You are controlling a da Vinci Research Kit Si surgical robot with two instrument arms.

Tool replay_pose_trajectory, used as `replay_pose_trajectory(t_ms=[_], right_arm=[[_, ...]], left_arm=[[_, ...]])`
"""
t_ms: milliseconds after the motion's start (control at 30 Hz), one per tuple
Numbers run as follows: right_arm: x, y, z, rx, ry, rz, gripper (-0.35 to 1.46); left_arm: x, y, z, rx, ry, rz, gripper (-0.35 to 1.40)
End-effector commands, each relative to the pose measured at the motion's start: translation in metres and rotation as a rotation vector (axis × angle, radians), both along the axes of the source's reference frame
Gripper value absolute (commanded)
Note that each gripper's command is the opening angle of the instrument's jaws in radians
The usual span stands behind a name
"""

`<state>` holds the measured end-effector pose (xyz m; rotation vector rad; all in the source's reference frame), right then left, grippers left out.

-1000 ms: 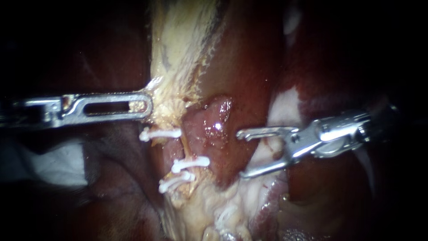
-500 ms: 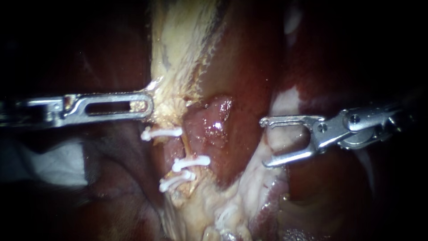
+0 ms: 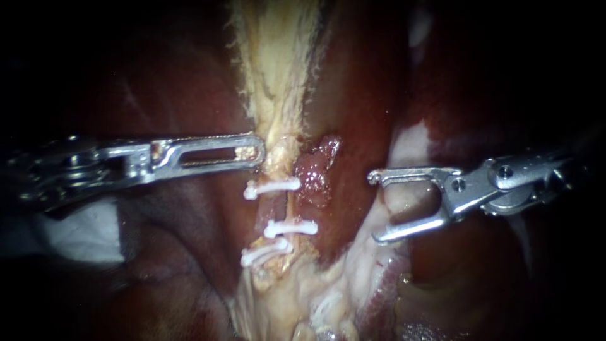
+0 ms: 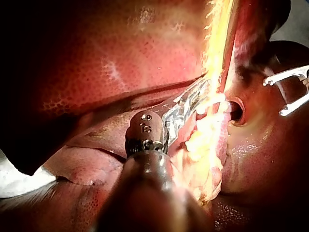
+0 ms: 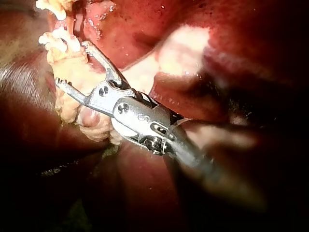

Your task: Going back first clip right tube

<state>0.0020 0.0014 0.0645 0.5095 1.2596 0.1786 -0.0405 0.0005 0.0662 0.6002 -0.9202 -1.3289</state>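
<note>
Dark red liver (image 3: 164, 252) fills the field on every side. Down the middle runs a pale, frayed strand of tissue (image 3: 278, 63), broad above and narrowing as it descends.

The left instrument (image 3: 252, 151) comes in level from the left. Its shaft lies almost flat, and its slotted jaws are closed together with the tip biting the edge of that pale strand. The left wrist view shows the same thing, with the jaws buried in the yellow-white tissue ahead of them.

The right instrument (image 3: 377, 207) reaches in from the right and dips slightly toward its tip. Its jaws are spread wide with nothing between them. They hover over pale tissue and sit well apart from the clips. The right wrist view confirms the wide gap, showing toothed jaws beside a frayed lump of pale tissue.

Below the left instrument's tip the strand continues as a thin tube (image 3: 282, 208). Three white clips cross it:
- The upper clip (image 3: 271, 187) is just under the left jaws.
- The middle clip (image 3: 290, 227) comes next down the tube.
- The lower clip (image 3: 265, 254) lies close beneath the middle one and is tilted.

Which tube this is cannot be told.
</note>
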Motion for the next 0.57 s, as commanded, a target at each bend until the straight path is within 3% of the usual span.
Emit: replay_pose_trajectory(t_ms=[33,567], right_arm=[[0.0001,0.0000,-0.0001,-0.002,0.001,0.000,0.60],[0.0000,0.0006,-0.0010,-0.001,0.005,0.002,0.60]], left_arm=[[0.0000,-0.0002,0.0001,0.001,0.000,0.003,-0.35],[-0.0001,-0.0003,0.0000,0.001,0.000,0.003,-0.35]])
